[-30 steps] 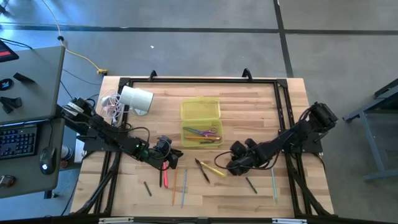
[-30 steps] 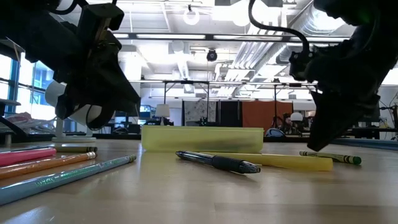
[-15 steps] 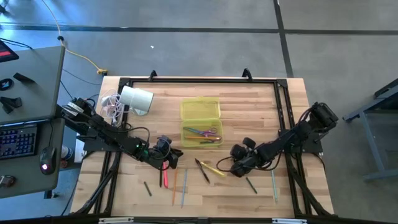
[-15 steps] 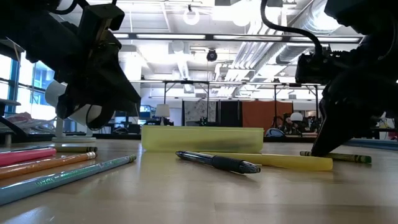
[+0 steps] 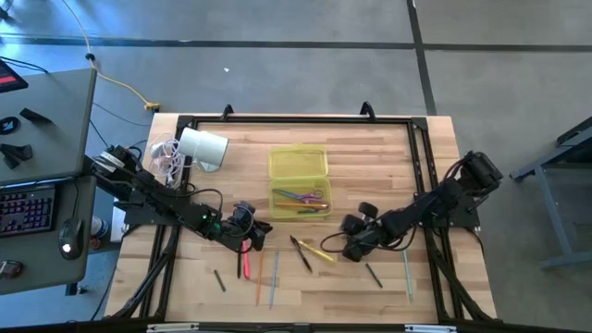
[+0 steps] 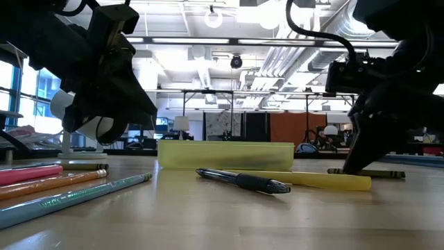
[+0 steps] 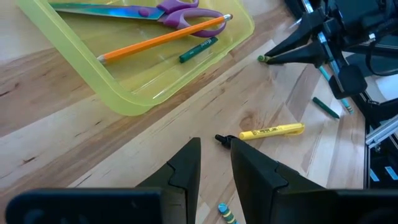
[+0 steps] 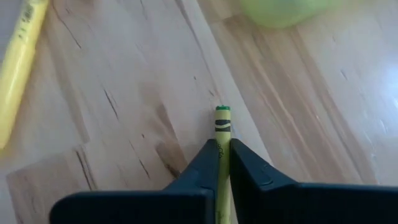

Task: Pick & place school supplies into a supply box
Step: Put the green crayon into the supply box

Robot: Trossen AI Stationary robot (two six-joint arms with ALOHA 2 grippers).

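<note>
My right gripper (image 5: 346, 247) stands at the table's middle right, slanting down, shut on a yellow-green crayon (image 8: 222, 127) that lies on the wood. Left of it lie a yellow highlighter (image 5: 320, 252) and a black pen (image 5: 301, 252). The supply box (image 5: 301, 199) sits at the table's centre, and in it are purple-handled scissors (image 7: 168, 9), an orange pencil (image 7: 163, 38) and a green crayon (image 7: 199, 50). My left gripper (image 7: 215, 163) hovers open and empty above the near-left pencils. My right gripper pinches the crayon's two sides just behind its green tip (image 8: 222, 115), between the free ends of its two fingers. The fingers slant down from the table's right and lie roughly along the crayon. The crayon (image 6: 371, 171) rests on the table.
A pink pen (image 5: 242, 264), an orange pencil (image 5: 259, 268), a light blue pencil (image 5: 274, 279) and a dark one (image 5: 220, 280) lie near the front left. Two more pencils (image 5: 373, 275) lie at the front right. A white cylinder (image 5: 202, 148) with cables stands far left.
My right gripper has rolled about its own axis, brought its fingertips down to the table and shut on the crayon. The crayon has shifted slightly on the wood and still lies flat.
</note>
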